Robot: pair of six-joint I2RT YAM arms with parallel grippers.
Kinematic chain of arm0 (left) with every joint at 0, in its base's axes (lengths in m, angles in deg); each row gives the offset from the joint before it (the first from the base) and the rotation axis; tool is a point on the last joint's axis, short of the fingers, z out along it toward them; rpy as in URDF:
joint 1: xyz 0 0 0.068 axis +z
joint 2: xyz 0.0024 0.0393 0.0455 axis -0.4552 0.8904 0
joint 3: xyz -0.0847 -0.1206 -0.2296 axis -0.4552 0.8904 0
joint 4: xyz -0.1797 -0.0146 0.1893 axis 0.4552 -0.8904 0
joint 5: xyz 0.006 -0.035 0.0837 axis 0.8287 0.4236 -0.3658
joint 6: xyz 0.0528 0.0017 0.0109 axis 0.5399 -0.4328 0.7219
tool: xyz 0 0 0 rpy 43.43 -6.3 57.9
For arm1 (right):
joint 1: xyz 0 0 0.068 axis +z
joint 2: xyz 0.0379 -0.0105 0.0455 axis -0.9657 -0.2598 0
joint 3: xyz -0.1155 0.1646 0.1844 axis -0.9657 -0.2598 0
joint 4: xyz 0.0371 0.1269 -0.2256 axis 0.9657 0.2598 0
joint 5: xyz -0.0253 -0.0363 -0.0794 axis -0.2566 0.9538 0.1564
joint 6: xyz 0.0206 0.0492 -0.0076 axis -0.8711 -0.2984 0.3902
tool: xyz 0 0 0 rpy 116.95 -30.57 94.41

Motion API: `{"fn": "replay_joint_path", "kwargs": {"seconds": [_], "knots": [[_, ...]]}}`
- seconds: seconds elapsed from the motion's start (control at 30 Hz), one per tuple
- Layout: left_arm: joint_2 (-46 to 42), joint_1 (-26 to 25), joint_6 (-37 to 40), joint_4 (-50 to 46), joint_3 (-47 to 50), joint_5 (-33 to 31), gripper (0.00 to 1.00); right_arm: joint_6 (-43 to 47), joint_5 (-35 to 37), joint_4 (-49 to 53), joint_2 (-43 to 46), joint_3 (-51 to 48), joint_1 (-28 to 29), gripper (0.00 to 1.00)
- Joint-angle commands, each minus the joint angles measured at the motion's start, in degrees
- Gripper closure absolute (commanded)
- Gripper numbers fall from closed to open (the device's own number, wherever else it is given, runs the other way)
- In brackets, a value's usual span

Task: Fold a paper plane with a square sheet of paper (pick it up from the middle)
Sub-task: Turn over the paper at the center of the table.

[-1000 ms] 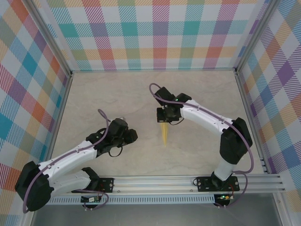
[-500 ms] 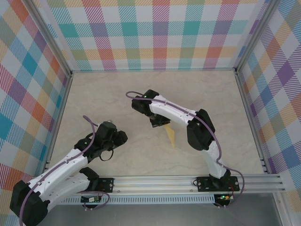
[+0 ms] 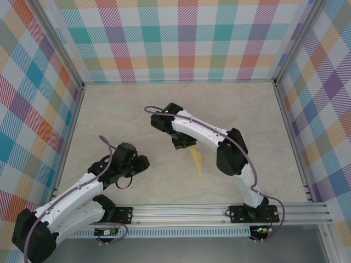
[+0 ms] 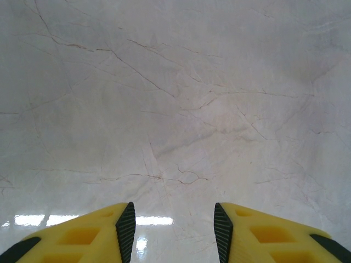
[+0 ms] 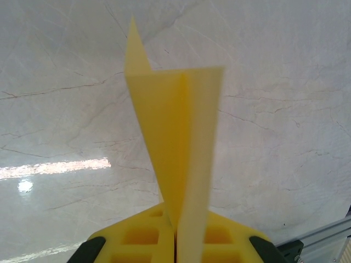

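Poking from R claw (image 5: pixel 175 244): paper plane (image 5: pixel 178 142)

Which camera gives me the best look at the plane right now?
Right wrist: the plane is close up, its folded layers and centre crease plain to see, pinched in the shut right claw. The top view shows the plane as a small yellow sliver over the table, its upper end at that claw.

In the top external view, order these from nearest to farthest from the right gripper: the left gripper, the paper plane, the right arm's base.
1. paper plane, held by the right gripper itself.
2. left gripper, open, off to its left.
3. right arm's base, at the near edge, right side.
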Motion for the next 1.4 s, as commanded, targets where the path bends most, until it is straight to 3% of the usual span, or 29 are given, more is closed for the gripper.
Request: {"fn": "replay_joint_path", "kwargs": {"seconds": [0.0, 0.17, 0.37, 0.63, 0.77, 0.83, 1.0, 1.1, 1.23, 1.37], "knots": [[0.0, 1.8, 1.8, -0.3, -1.1, 1.4, 0.55, 0.0, -0.3, 2.9, -1.7, 2.5, 0.0, 0.92], [-0.3, 3.2, 2.4, -2.7, -2.0, 0.3, 0.56, 0.2, 5.5, 5.4, -4.7, 5.1, 0.0, 0.92], [-3.4, 4.9, 0.8, -4.3, -0.8, -1.1, 0.55, 0.9, 6.5, 4.2, -8.4, 4.7, 0.1, 0.91], [-5.4, 5.3, 0.2, -5.0, 1.0, -1.1, 0.55, 1.0, 2.1, -0.2, -15.9, 6.8, 1.1, 0.89], [-5.7, 5.4, -0.1, -4.2, 1.5, -0.7, 0.54, 2.6, -4.2, -4.2, -17.5, 8.6, 1.8, 0.76], [-5.6, 5.4, -0.1, -4.3, 1.3, -0.7, 0.54, 3.6, -8.1, -7.9, -16.1, 7.9, 2.1, 0.66], [-4.9, 5.7, 0.5, -5.6, 0.2, -0.4, 0.53, 4.9, -11.4, -16.7, -5.7, 2.7, 1.9, 0.27], [-4.1, 6.0, 0.5, -5.7, -0.1, 1.1, 0.53, 6.8, -13.7, -23.7, 2.5, -4.1, 1.1, 0.13], [-3.8, 6.4, 0.1, -5.3, 0.2, 2.5, 0.52, 7.2, -15.6, -32.7, 13.0, -15.3, -0.2, 0.12], [-4.3, 6.7, -1.2, -3.2, 0.9, 3.8, 0.52, 5.5, -15.7, -43.6, 24.4, -30.3, -2.2, 0.18]]}}
